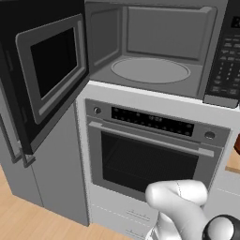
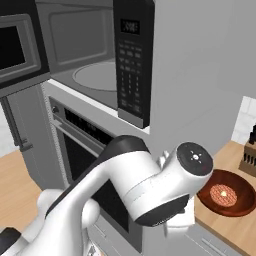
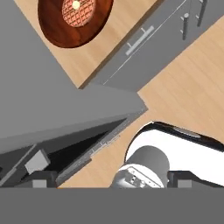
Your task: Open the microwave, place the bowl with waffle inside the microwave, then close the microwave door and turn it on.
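Meanwhile, microwave door [image 1: 44,70] stands swung wide, turntable [image 1: 150,69] bare. Bowl [image 3: 74,19] with waffle [image 3: 77,9] sits on counter [image 3: 109,48] right of oven, ahead of end effector [image 3: 111,180]; finger spacing cannot be judged.

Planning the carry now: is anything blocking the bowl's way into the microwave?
Nothing visible does. The microwave door is swung open, the turntable is bare, and the bowl sits on the wooden counter to the right.

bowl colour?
Glossy reddish-brown bowl, holding a grid-patterned waffle; clearest in the hand view.
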Robot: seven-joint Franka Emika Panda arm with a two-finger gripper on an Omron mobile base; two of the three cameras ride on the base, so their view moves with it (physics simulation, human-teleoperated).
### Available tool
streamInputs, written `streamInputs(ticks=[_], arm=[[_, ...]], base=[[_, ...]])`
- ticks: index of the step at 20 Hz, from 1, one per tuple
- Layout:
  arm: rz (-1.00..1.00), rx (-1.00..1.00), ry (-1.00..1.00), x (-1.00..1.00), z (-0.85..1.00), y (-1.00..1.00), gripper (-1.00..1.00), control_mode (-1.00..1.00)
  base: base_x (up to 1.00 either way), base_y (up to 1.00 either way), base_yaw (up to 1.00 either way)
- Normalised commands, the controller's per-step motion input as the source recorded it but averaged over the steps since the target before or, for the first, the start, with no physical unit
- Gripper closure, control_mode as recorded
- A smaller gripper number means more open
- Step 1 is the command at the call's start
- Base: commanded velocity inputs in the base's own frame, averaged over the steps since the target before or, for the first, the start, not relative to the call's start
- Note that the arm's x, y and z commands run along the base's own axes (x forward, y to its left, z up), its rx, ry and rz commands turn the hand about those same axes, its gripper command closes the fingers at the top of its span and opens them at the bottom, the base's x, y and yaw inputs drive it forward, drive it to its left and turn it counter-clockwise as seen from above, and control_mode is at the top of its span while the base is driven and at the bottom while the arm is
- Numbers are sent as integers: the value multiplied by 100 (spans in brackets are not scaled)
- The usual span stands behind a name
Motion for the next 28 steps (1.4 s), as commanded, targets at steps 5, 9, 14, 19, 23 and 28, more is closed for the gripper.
streamInputs(ticks=[5, 9, 14, 19, 23, 28], arm=[[-7, 0, -3, 33, -41, -40, -100, -100], [-5, 8, -1, 12, -9, -76, -100, -100], [-5, 8, 0, 18, -4, -67, -100, -100], [-3, 7, 0, 25, -10, -60, -100, -100], [0, 6, 0, 21, -21, -50, -100, -100], [-1, 0, 0, 25, -33, -17, -100, -100]], base=[[0, 0, 0], [0, 0, 0], [0, 0, 0], [0, 0, 0], [0, 0, 0], [0, 0, 0]])
